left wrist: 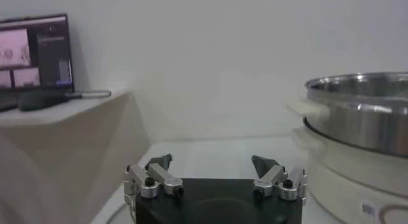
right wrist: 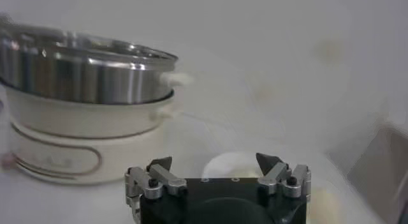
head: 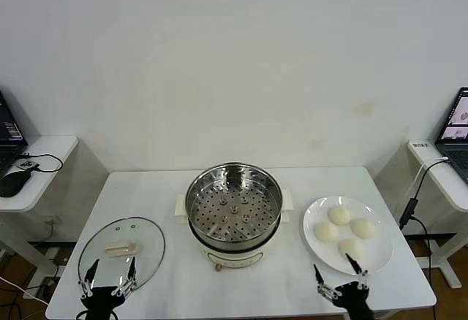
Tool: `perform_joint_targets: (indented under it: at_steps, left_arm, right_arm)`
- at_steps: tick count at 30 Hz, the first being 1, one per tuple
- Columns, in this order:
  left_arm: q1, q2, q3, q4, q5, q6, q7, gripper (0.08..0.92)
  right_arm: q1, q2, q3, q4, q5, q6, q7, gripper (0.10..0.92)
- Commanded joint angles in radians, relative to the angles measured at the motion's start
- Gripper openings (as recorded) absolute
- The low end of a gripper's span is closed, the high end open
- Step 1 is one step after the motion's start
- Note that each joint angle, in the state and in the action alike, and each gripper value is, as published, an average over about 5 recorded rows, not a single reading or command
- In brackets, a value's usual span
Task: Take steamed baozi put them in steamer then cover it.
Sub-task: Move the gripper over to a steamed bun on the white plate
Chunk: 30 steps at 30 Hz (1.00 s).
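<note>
while cover [head: 121, 252] lies flat, handle [head: 122, 248] runs left-right.

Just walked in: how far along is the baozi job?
Nothing done yet. All four baozi sit on the plate; the steamer is empty; the cover lies on the table. Left gripper and right gripper are open, holding nothing. Everything remains.

The head camera looks down at an angle from above on the round shiny steel steamer pot [head: 233, 210], while both wrist cameras sit low near the tabletop, viewing that pot [left wrist: 360, 110] [right wrist: 83, 66] close from opposite sides.
</note>
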Motion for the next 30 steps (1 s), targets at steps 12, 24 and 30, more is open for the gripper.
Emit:
perform_joint_targets:
  at_steps: [12,24,30]
  left_arm:
    - [-0.072,0.021,-0.007,-0.005,0.061,0.041,0.013,0.823]
    - [-0.091,0.017,-0.015,-0.014,0.062,0.053,0.005,0.823]
    - [-0.095,0.013,-0.022,-0.014,0.063,0.054,0.002,0.823]
  right_arm:
    - [0.246,-0.494,0.184,-0.110,-0.309,-0.132,-0.402,0.823]
    - [0.878,-0.836,-0.443,-0.495,-0.071,-0.124,-0.671,0.823]
    - [1.324,-0.830,-0.949,-0.690,-0.023,-0.076,-0.778,0.823]
